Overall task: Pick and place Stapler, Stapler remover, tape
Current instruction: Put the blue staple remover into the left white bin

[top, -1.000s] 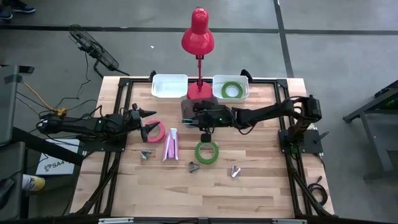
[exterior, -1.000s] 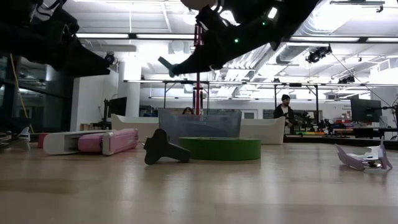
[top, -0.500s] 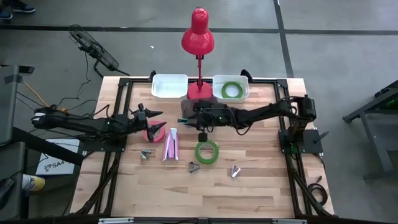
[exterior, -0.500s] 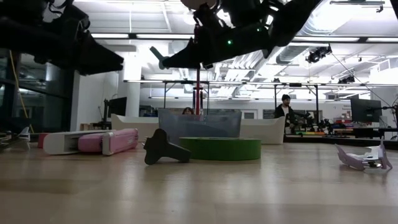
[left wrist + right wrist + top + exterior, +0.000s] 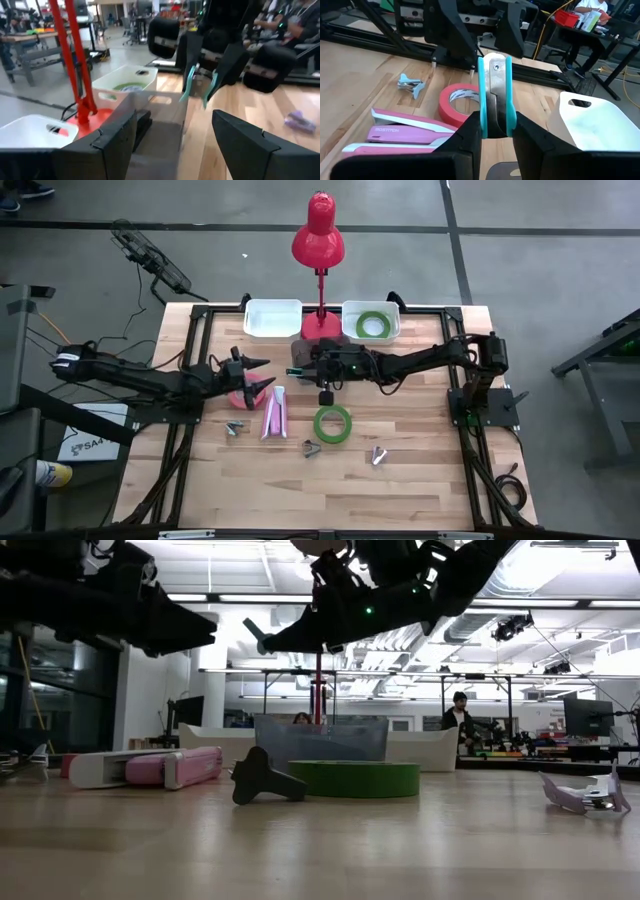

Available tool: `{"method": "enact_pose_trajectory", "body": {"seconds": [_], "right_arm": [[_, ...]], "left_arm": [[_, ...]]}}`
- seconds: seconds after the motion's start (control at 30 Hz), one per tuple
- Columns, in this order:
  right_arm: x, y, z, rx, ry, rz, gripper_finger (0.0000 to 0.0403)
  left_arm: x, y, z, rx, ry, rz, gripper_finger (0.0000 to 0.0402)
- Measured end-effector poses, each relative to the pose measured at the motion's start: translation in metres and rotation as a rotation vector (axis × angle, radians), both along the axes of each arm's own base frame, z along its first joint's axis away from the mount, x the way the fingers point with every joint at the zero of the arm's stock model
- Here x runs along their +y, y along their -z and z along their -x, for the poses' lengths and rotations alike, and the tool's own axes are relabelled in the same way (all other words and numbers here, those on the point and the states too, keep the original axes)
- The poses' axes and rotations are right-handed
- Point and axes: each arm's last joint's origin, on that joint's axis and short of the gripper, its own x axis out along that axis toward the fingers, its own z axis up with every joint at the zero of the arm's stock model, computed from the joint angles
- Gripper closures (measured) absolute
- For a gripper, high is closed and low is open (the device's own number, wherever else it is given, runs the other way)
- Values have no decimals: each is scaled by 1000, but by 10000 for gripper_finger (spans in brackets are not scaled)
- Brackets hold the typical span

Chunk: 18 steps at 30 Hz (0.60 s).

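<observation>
1. Right gripper (image 5: 299, 370) hangs above the table's rear middle, just in front of the red desk lamp's base (image 5: 322, 326). Its fingers are pressed onto a teal-handled staple remover (image 5: 494, 97), pinching it between the dark pads; the right wrist view shows the tool's metal blade upright between them.
2. Left gripper (image 5: 256, 374) is raised over the pink ring of tape (image 5: 243, 395), with its dark fingers (image 5: 112, 145) spread wide and nothing between them. It touches nothing in the low view.
3. Pink and white stapler (image 5: 273, 412) lies flat on the wood, just beside the pink tape, long side running front to back.
4. Bright green ring of tape (image 5: 333, 424) lies flat near table centre, below the right arm. A second green ring (image 5: 373, 326) sits inside the right-hand white bin (image 5: 393, 314) at the rear edge.
5. Left-hand white bin (image 5: 272, 318) stands on the other side of the lamp.
6. Loose removers on the front half: a light blue one (image 5: 234, 427) near the stapler, a dark one (image 5: 312, 447) just in front of the green ring, a pale lilac one (image 5: 377, 455) to its right.
7. Wooden table (image 5: 400, 490): front strip bare; right side beside the arm's base open.
</observation>
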Motion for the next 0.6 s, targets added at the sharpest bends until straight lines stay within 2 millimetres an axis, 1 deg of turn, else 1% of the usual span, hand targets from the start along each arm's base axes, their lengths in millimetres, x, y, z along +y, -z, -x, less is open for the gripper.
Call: {"method": "enact_pose_trajectory", "body": {"seconds": [0.3, 0.6], "right_arm": [[0, 0, 0, -1, -11, -2, 329], [0, -2, 0, -22, -17, 2, 329]], "left_arm": [[-3, 3, -12, -32, 71, -10, 145], [-6, -9, -44, 14, 98, -57, 145]]}}
